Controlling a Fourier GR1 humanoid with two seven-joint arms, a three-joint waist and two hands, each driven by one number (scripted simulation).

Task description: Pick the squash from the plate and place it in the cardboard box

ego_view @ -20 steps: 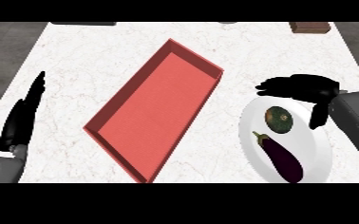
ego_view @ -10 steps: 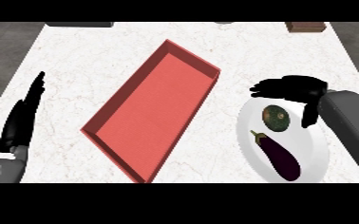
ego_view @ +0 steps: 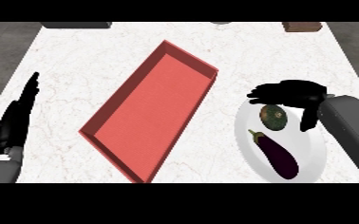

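Your right hand (ego_view: 291,94) has slid left and lower since the earlier frame, and now hovers over the 12 o'clock rim of the white plate (ego_view: 247,137), fingers spread wide and holding nothing; the green squash (ego_view: 273,116) lies on that plate just below the fingers, with the purple eggplant (ego_view: 278,155) at its 6 o'clock; the red box (ego_view: 151,109) sits at the plate's 9 o'clock on the tabletop (ego_view: 84,57); your left hand (ego_view: 21,116) rests open at the left edge.

1 head view, steeply down over the counter (ego_view: 84,66), forearms entering from the left and right sides
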